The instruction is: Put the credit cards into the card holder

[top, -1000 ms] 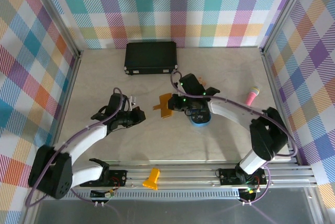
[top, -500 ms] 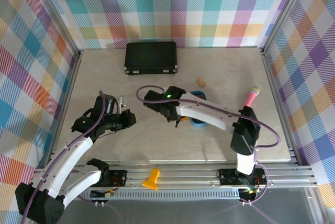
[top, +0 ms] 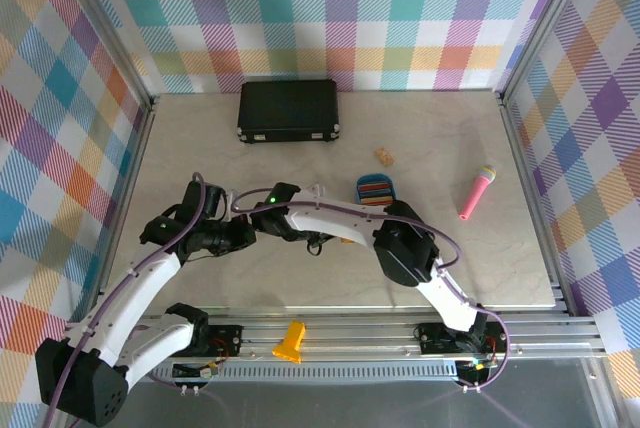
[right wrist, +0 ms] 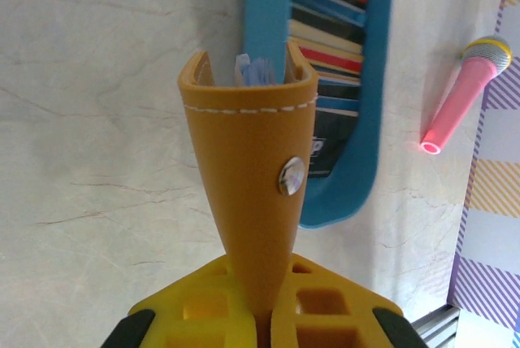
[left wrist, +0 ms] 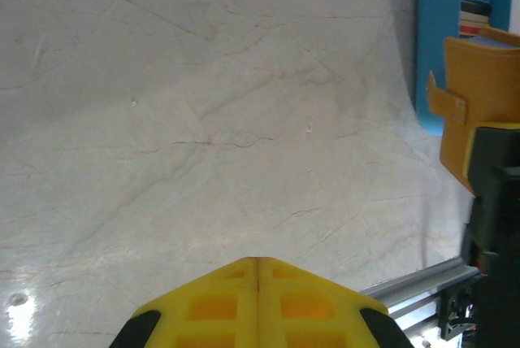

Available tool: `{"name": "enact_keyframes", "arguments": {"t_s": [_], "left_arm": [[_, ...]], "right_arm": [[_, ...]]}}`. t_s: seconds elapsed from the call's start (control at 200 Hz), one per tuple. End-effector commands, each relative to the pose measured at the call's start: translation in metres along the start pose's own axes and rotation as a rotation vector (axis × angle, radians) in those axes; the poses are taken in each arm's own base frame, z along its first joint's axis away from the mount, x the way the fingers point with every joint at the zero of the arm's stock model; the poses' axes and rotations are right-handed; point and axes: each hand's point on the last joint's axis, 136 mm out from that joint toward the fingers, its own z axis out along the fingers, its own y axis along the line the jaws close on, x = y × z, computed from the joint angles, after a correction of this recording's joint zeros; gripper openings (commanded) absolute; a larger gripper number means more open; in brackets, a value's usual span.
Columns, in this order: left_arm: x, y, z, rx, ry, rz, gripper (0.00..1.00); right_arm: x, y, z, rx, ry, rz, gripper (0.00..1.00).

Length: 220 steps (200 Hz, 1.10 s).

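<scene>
The card holder point(right wrist: 248, 161), a mustard-yellow wallet with a snap stud, stands up from my right gripper point(right wrist: 262, 315), which is shut on its lower end. Light blue inner pockets point(right wrist: 252, 70) peek out at its open top. Beyond it lies a blue oval tray point(right wrist: 370, 80) with several credit cards point(right wrist: 333, 39) stacked in it. From above, the tray point(top: 377, 179) sits right of centre, and my right gripper point(top: 313, 240) is left of it. My left gripper point(left wrist: 257, 263) is shut on nothing over bare table. In its view the card holder point(left wrist: 479, 96) hangs to the right.
A large black case point(top: 288, 110) lies at the back of the table. A pink toy microphone point(top: 477, 193) lies on the right, and a small tan object point(top: 385, 157) sits behind the tray. An orange piece point(top: 290, 341) rests on the front rail. Checked walls enclose three sides.
My right gripper has turned with the card holder, uncovering the blue tray. My left arm has drawn back a little toward the left.
</scene>
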Motion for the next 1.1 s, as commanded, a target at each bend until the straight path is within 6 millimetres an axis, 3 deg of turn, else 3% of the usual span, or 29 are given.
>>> {"name": "enact_keyframes", "arguments": {"t_s": [0.0,0.17,0.27,0.295,0.385,0.585,0.8,0.98,1.095], "left_arm": [[-0.003,0.003,-0.014,-0.027,-0.015,-0.028,0.03],[-0.002,0.010,-0.017,-0.039,-0.025,-0.069,0.01],[-0.002,0.009,-0.016,-0.029,-0.022,-0.080,0.02],[-0.003,0.009,-0.016,-0.031,-0.024,-0.081,0.02],[-0.005,0.010,-0.018,-0.038,-0.030,-0.088,0.04],[-0.008,0.015,-0.017,-0.075,-0.028,-0.092,0.13],[-0.008,0.014,-0.006,-0.034,-0.020,-0.071,0.15],[-0.011,-0.016,0.007,0.133,-0.032,-0.027,0.16],[-0.004,-0.045,0.025,0.187,-0.021,0.050,0.16]], "right_arm": [[0.001,0.021,0.000,-0.061,0.036,-0.042,0.00],[0.001,0.062,0.008,-0.170,0.091,-0.078,0.01],[0.001,0.085,0.007,-0.276,0.123,-0.068,0.19],[0.000,0.090,0.005,-0.311,0.127,-0.056,0.29],[-0.006,0.103,-0.003,-0.410,0.128,-0.020,0.44],[-0.026,0.113,-0.031,-0.650,0.096,0.069,0.54],[-0.050,0.089,-0.060,-0.861,0.024,0.179,0.55],[-0.060,0.037,-0.061,-0.975,-0.048,0.258,0.54],[-0.053,0.004,-0.055,-1.100,-0.081,0.234,0.54]]}}
